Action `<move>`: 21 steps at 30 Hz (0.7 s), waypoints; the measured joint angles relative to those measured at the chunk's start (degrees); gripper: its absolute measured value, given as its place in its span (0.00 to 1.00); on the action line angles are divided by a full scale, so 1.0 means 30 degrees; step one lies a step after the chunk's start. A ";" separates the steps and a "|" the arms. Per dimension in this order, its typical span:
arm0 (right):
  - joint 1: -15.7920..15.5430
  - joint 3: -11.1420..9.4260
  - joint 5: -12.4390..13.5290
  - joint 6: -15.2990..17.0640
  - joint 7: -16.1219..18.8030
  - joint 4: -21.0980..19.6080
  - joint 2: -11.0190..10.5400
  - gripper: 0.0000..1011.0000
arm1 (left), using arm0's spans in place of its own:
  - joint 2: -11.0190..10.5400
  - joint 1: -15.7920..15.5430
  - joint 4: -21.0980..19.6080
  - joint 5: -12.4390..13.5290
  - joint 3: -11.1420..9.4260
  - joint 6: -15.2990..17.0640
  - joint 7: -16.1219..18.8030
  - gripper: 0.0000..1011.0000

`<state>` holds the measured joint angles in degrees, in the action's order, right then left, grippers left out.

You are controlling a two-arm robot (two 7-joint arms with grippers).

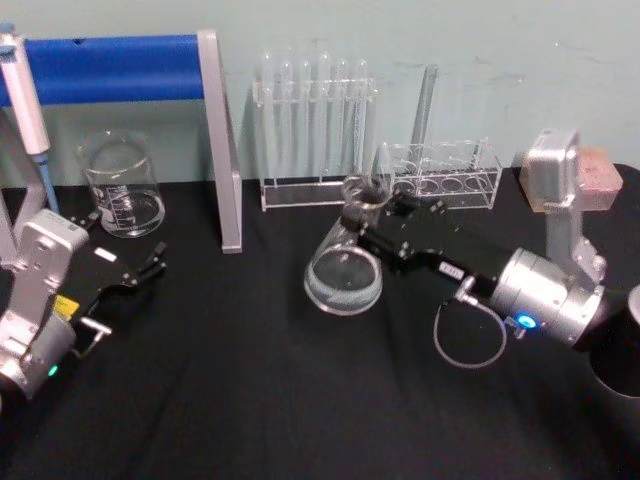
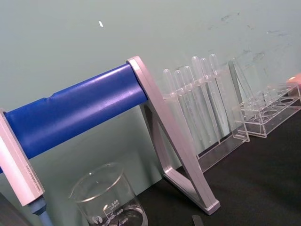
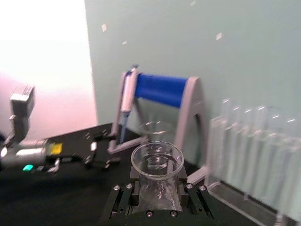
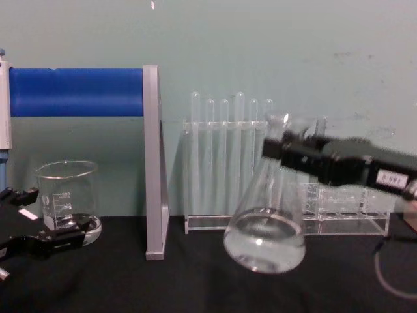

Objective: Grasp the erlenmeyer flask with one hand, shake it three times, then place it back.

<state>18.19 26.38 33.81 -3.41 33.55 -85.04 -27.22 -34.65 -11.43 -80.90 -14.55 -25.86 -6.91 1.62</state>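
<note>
Right now the erlenmeyer flask (image 1: 343,270) hangs tilted over the middle of the black table (image 1: 250,400), its wide base swung toward my left and its neck leaning right, just in front of the test tube rack (image 1: 318,140). My right gripper (image 1: 378,205) reaches in from the right and is clamped around the neck just below the flared rim. My left gripper (image 1: 140,270) rests low at the left side, fingers apart and holding nothing, close to the beaker (image 1: 122,190) beneath the blue-barred stand (image 1: 110,68).
</note>
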 joint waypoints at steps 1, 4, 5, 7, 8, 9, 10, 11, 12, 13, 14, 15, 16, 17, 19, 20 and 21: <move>-0.0117 -0.0157 0.0036 0.0084 -0.0242 -0.0266 -0.0037 0.44 | 0.0000 0.0000 -0.0001 0.0000 -0.0001 0.0000 0.0000 0.99; -0.0601 -0.0743 0.0061 0.0363 -0.1310 -0.1186 -0.0168 0.44 | -0.0001 0.0001 0.0000 0.0000 -0.0001 0.0000 0.0001 0.99; -0.0892 -0.1050 0.0039 0.0513 -0.1843 -0.1664 -0.0239 0.44 | 0.0000 0.0001 -0.0001 0.0000 -0.0001 0.0000 0.0000 0.99; -0.1153 -0.1331 0.0008 0.0629 -0.2315 -0.2020 -0.0294 0.44 | 0.0000 0.0001 0.0000 0.0000 0.0000 0.0000 0.0000 0.99; -0.1339 -0.1535 -0.0013 0.0692 -0.2625 -0.2272 -0.0339 0.44 | 0.0000 0.0001 0.0000 0.0000 -0.0001 -0.0001 0.0000 0.99; -0.1610 -0.1809 -0.0089 0.0787 -0.3054 -0.2589 -0.0380 0.44 | 0.0000 0.0001 0.0000 0.0000 -0.0001 0.0000 0.0000 0.99; -0.1610 -0.1809 -0.0089 0.0787 -0.3054 -0.2589 -0.0380 0.44 | 0.0001 0.0000 0.0000 0.0000 0.0000 0.0000 0.0001 0.99; -0.1939 -0.2166 -0.0167 0.0873 -0.3527 -0.2940 -0.0412 0.44 | 0.0000 0.0001 0.0000 0.0001 -0.0001 0.0000 0.0000 0.99; -0.2275 -0.2499 -0.0244 0.0959 -0.3954 -0.3246 -0.0449 0.44 | 0.0000 0.0001 -0.0001 0.0000 0.0000 0.0000 0.0000 0.99; -0.2424 -0.2657 -0.0275 0.0995 -0.4138 -0.3352 -0.0455 0.44 | 0.0000 0.0001 -0.0001 0.0000 -0.0002 0.0000 0.0000 0.99; -0.2550 -0.2798 -0.0301 0.1029 -0.4314 -0.3448 -0.0456 0.44 | 0.0000 0.0002 0.0000 0.0000 0.0000 0.0000 0.0000 0.99; -0.2779 -0.3042 -0.0349 0.1090 -0.4581 -0.3609 -0.0457 0.44 | 0.0000 0.0001 -0.0001 0.0000 -0.0001 0.0000 0.0000 0.99; -0.2901 -0.3163 -0.0378 0.1130 -0.4720 -0.3702 -0.0452 0.44 | 0.0001 0.0001 0.0000 0.0000 -0.0001 0.0000 0.0000 0.99; -0.3016 -0.3273 -0.0411 0.1169 -0.4860 -0.3779 -0.0444 0.44 | 0.0000 0.0001 0.0000 0.0000 -0.0001 0.0001 0.0000 0.99; -0.3218 -0.3506 -0.0489 0.1222 -0.5109 -0.3923 -0.0431 0.44 | 0.0001 0.0001 0.0000 0.0000 -0.0001 0.0000 0.0000 0.99; -0.3407 -0.3710 -0.0577 0.1267 -0.5323 -0.4061 -0.0408 0.44 | 0.0000 0.0002 0.0000 0.0000 -0.0001 0.0000 0.0000 0.99; -0.3498 -0.3799 -0.0618 0.1287 -0.5414 -0.4117 -0.0391 0.44 | 0.0000 0.0001 0.0001 0.0001 -0.0001 0.0000 0.0000 0.99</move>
<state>7.70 14.98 31.95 0.45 17.31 -97.39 -28.40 -34.65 -11.43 -80.90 -14.55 -25.86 -6.91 1.62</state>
